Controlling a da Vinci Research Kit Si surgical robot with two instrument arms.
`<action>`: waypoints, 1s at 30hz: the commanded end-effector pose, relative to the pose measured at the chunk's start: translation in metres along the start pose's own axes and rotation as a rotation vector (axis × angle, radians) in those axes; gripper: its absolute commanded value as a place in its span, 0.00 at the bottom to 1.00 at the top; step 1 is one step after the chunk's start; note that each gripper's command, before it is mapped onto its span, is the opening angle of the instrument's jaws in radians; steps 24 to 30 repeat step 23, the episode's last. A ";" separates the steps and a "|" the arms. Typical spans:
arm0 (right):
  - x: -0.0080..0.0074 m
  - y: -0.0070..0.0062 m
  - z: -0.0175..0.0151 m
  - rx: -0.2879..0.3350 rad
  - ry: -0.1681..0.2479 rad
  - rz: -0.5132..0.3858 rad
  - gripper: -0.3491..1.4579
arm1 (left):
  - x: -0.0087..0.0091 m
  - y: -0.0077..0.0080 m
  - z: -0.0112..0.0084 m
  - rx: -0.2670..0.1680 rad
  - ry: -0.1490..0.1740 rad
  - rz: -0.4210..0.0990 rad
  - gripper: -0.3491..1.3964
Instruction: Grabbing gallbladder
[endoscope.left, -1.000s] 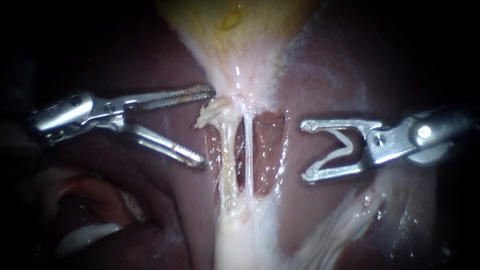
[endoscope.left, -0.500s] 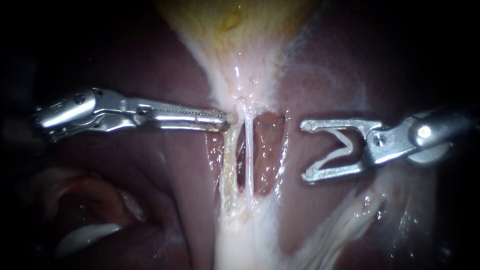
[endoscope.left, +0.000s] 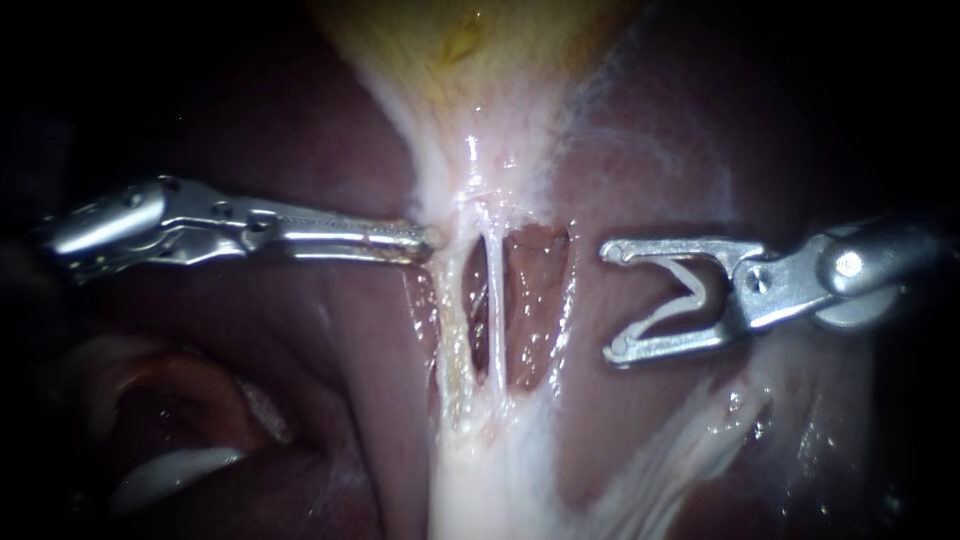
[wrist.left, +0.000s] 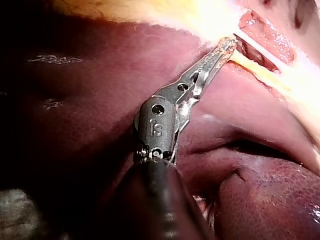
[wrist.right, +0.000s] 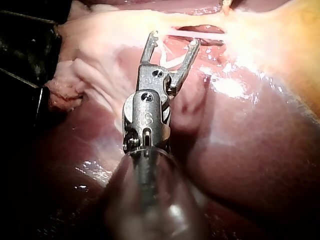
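My left instrument (endoscope.left: 425, 240) lay with its jaws pressed together on the pale, tapering end of the gallbladder (endoscope.left: 470, 60), just above the two tubes (endoscope.left: 495, 310). How much tissue they held I could not judge, as the tips were partly buried. My right instrument (endoscope.left: 612, 300) stood apart over the liver (endoscope.left: 340, 330), jaws spread, holding an open V-shaped clip.

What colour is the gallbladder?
Yellowish gallbladder, whitening toward its neck; endoscope view shows it best.
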 end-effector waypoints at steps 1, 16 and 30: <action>0.0000 0.0000 0.0000 0.000 0.000 0.000 0.47 | -0.0005 -0.0001 -0.0005 -0.001 0.000 -0.002 0.00; 0.0000 0.0000 0.0000 0.000 0.000 0.000 0.47 | -0.0045 -0.0005 -0.0043 -0.022 -0.031 -0.038 0.00; 0.0000 0.0000 0.0000 0.000 0.000 0.000 0.46 | -0.0043 -0.0005 -0.0043 -0.023 -0.031 -0.037 0.00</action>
